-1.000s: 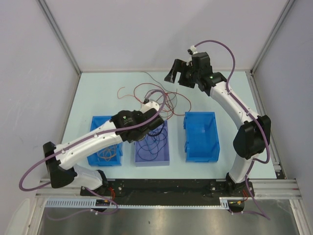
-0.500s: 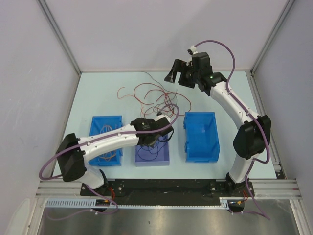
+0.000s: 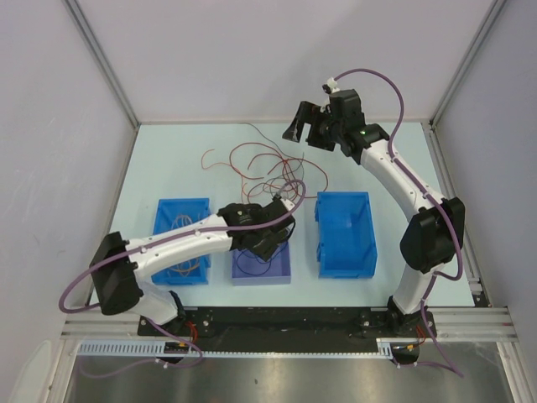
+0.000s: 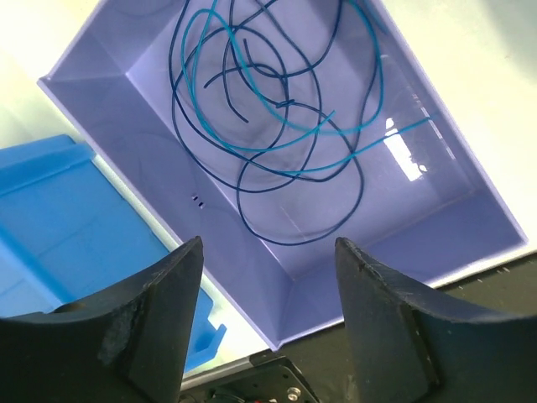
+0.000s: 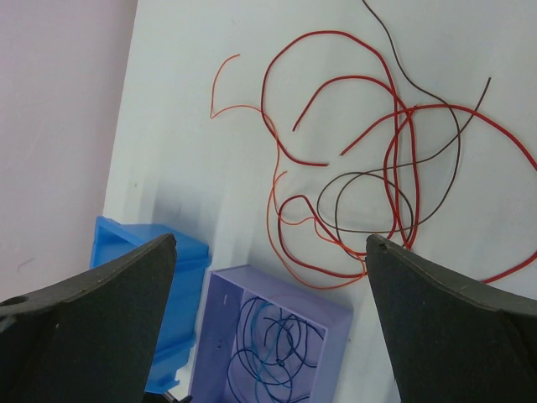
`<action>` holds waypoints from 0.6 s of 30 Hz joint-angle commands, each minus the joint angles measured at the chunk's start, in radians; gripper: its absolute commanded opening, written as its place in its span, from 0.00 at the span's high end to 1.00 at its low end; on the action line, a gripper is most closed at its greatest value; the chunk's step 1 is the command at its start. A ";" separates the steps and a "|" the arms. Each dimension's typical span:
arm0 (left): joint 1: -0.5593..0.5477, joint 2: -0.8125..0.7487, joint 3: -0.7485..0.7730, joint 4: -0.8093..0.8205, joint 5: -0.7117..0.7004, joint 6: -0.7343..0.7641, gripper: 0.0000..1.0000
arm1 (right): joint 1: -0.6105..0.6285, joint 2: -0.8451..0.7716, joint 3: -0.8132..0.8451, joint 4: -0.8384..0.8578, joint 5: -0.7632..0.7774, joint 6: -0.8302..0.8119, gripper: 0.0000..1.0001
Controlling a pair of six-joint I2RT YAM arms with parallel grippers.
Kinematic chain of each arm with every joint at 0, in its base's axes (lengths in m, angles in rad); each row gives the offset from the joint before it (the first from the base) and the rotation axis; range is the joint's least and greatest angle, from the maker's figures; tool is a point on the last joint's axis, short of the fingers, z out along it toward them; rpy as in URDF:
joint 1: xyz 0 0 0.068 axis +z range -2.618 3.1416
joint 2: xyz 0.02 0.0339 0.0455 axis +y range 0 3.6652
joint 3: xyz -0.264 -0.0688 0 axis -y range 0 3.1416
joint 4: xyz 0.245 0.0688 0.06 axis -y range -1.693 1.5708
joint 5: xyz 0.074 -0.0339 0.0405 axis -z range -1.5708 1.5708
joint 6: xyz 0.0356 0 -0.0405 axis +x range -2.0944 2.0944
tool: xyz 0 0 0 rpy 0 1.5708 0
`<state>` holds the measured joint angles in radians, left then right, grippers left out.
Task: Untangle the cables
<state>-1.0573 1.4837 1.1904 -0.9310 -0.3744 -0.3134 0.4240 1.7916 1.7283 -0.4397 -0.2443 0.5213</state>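
A loose tangle of red, orange and dark brown cables (image 3: 270, 168) lies on the table behind the bins and shows clearly in the right wrist view (image 5: 382, 172). Navy and teal cables (image 4: 277, 126) lie coiled in the lilac bin (image 4: 143, 134), the middle bin (image 3: 262, 275) of the row. My left gripper (image 4: 268, 248) hangs over that bin, open, with nothing between its fingers. My right gripper (image 5: 270, 239) is held high above the far table (image 3: 306, 126), open and empty.
A blue bin (image 3: 168, 210) on the left holds orange-tan wires (image 3: 183, 265). Another blue bin (image 3: 344, 239) stands on the right. Grey walls and metal frame posts enclose the table on three sides.
My left arm swung from the tangle back over the lilac bin, and its jaws went from shut to open. The right arm has not moved.
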 commanded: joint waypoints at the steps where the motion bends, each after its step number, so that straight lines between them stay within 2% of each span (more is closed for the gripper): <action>1: 0.003 -0.095 0.006 0.003 0.025 0.022 0.30 | -0.002 -0.012 0.022 0.010 -0.001 -0.014 0.00; 9: 0.066 -0.177 -0.017 0.073 0.080 0.020 0.28 | -0.001 -0.015 0.025 0.004 0.003 -0.015 0.00; 14: 0.210 -0.273 -0.075 0.158 0.190 0.027 0.27 | 0.002 -0.012 0.028 -0.016 0.020 -0.027 0.00; 16: 0.287 -0.313 -0.107 0.194 0.215 0.030 0.20 | 0.007 -0.002 0.036 -0.039 0.042 -0.038 0.00; 18: 0.359 -0.332 -0.130 0.204 0.252 0.031 0.19 | 0.013 0.032 0.059 -0.076 0.049 -0.044 0.00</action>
<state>-0.8089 1.2163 1.0954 -0.8070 -0.2153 -0.3012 0.4263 1.7927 1.7287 -0.4606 -0.2298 0.5087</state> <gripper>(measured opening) 0.796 0.995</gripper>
